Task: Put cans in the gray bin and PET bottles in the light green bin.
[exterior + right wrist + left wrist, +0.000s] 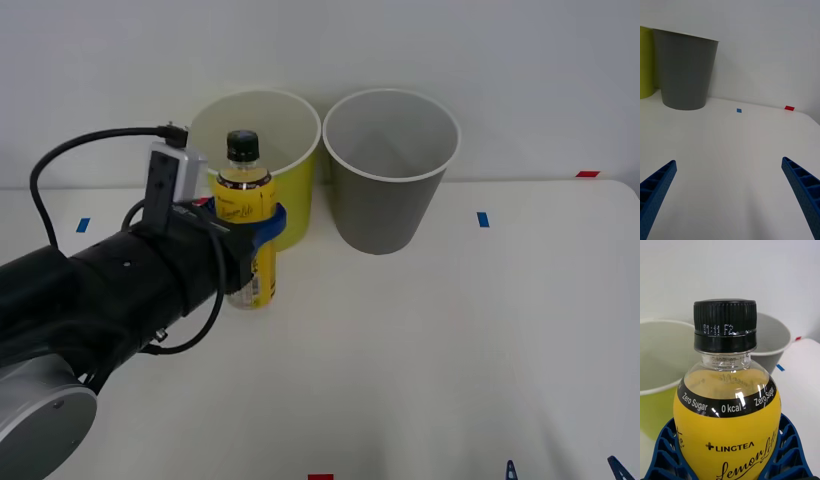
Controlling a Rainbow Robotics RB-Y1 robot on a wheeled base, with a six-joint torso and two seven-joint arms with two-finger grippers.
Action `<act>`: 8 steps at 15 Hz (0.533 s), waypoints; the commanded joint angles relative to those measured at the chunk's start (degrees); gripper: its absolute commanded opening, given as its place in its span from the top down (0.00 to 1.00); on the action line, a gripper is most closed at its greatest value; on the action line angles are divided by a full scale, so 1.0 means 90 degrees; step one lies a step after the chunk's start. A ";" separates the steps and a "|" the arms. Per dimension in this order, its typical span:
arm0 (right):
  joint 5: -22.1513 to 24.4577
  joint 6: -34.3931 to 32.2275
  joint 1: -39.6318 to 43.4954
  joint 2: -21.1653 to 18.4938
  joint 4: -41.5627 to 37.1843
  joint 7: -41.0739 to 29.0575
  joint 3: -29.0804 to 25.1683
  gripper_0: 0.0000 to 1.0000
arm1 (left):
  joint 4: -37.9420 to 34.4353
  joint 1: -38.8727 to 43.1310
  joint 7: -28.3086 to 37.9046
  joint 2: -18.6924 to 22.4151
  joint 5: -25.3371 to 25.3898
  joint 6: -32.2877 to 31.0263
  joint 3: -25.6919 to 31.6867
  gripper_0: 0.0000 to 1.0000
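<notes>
Left tool (262, 226) clamps PET bottle (246, 205) upright just before light green bin (300, 190), poised for drop; right tool (730, 195) wide, idle, away from the bin.

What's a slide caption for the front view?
Left gripper grasps the PET bottle upright before the light green bin.

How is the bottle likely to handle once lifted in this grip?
The PET bottle looks empty, so probably light for its size. The left tool clamps its smooth yellow label high up; it may slip or swing slightly.
</notes>
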 commanded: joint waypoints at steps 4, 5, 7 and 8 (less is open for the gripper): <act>0.0000 0.0000 0.0000 0.0000 0.0000 0.0000 0.0000 0.03 | -0.0023 -0.0729 0.0343 -0.0008 0.0366 0.0464 0.1021 1.00; 0.0000 0.0000 0.0000 0.0000 0.0000 0.0000 0.0000 0.03 | -0.0023 -0.0973 0.0353 -0.0008 0.0424 0.0572 0.1236 1.00; 0.0000 0.0000 0.0000 0.0000 0.0000 0.0000 0.0000 0.03 | 0.0046 -0.1432 0.0343 -0.0008 0.0434 0.0806 0.1519 1.00; 0.0000 0.0000 0.0000 0.0000 0.0000 0.0000 0.0000 0.03 | 0.0134 -0.1588 0.0333 -0.0008 0.0434 0.0826 0.1588 1.00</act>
